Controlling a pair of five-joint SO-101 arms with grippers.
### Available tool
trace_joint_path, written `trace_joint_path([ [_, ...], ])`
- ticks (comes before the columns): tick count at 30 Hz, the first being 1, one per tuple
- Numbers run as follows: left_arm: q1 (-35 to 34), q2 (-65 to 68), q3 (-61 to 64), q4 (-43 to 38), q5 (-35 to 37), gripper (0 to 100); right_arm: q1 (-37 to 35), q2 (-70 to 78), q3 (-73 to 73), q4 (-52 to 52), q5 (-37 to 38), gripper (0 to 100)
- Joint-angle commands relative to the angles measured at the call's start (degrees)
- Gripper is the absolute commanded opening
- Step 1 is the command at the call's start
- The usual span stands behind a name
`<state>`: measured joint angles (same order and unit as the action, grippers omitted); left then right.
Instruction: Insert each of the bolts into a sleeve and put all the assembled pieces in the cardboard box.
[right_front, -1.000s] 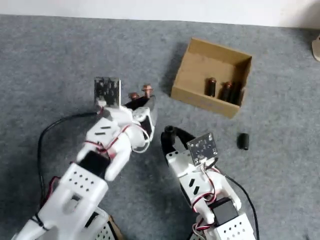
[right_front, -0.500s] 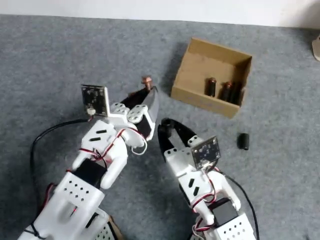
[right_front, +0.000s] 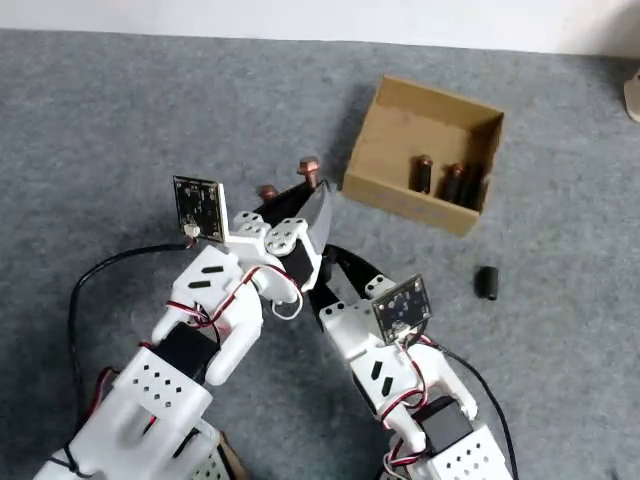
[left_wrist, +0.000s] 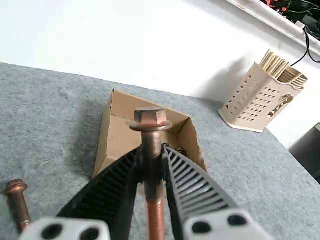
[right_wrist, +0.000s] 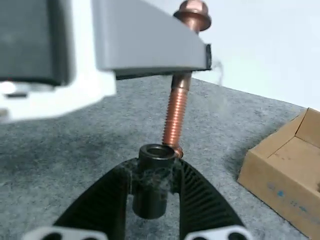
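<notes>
Clamping a copper bolt (left_wrist: 149, 120) by its shank just under the flanged hex head, the left claw (left_wrist: 151, 150) holds it head-up between both ribbed fingers. Directly beneath that claw sits the right claw (right_wrist: 154, 170), closed on an upright black sleeve (right_wrist: 152, 190) whose open mouth faces up. The bolt's threaded end slants down to the far rim of the sleeve's mouth and meets it there; whether the tip has entered the bore I cannot tell. Ahead of both claws, near but apart, stands the cardboard box (right_front: 400, 198), with assembled pieces (right_front: 423, 172) inside it. A second bolt (right_front: 268, 191) lies on the grey felt (right_front: 120, 120) just beside the left claw's fingers, on its outer side. A spare sleeve (right_front: 486, 282) lies off the right claw's outer side, apart from it. Beyond the box a beige slotted holder (left_wrist: 260, 97) stands by the wall.
</notes>
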<state>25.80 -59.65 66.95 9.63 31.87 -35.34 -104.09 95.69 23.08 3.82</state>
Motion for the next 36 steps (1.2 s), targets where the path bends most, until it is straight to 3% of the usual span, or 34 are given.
trace_joint_path([
  [1, 1.19, -1.45, 0.13, 1.93, 0.18, 1, 0.75, -1.19, 4.09, -1.45, 0.70, 0.5],
  [6, 1.71, -1.45, 0.22, 7.65, -4.22, 1, 4.35, -1.19, 3.91, -1.54, 0.70, 0.5],
  [14, 4.88, -1.45, 0.04, 9.49, -4.22, 1, 4.62, -1.19, 4.09, -1.54, 0.70, 0.5],
  [23, -0.66, -1.54, -1.89, 1.58, -4.22, 1, 4.44, -1.19, 6.37, -1.27, 0.70, 0.5],
  [36, -0.40, -1.45, -7.08, 1.49, -4.40, 1, 4.35, -1.01, 6.99, 0.84, 0.70, 0.5],
])
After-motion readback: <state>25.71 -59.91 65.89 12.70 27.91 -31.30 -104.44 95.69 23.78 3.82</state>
